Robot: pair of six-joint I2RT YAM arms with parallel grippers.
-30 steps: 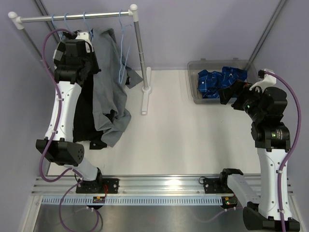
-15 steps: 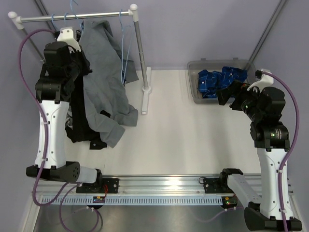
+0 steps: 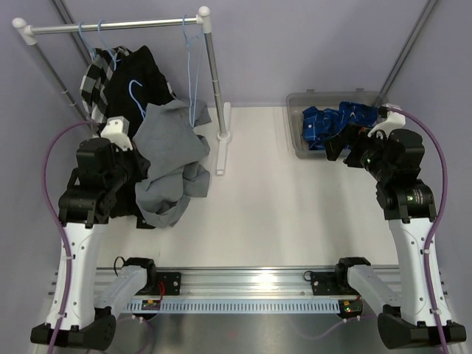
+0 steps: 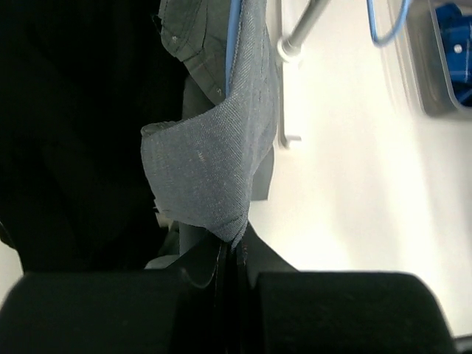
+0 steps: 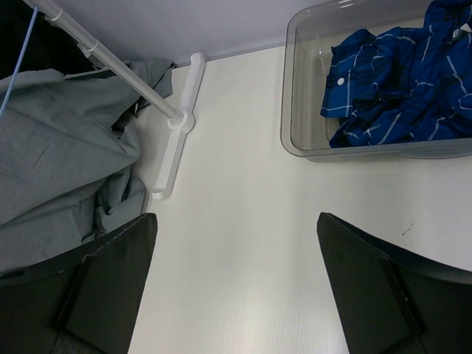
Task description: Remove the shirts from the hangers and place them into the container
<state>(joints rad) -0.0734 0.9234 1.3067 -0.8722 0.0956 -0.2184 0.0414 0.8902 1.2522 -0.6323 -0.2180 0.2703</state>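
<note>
Firmly, left tool [image 4: 234, 247], arm [image 3: 76, 247] folded low, pinches grey shirt [image 4: 210, 169]; right tool [image 5: 236, 219] gapes empty.

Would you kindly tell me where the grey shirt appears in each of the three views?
Top external: grey shirt left of centre, bunched on the right side of the left arm.
Left wrist: centre, a fold pinched in the shut left gripper.
Right wrist: far left, heaped beside the rail post.
Shared landmark: the white rail foot, just right of the shirt in every view.
</note>
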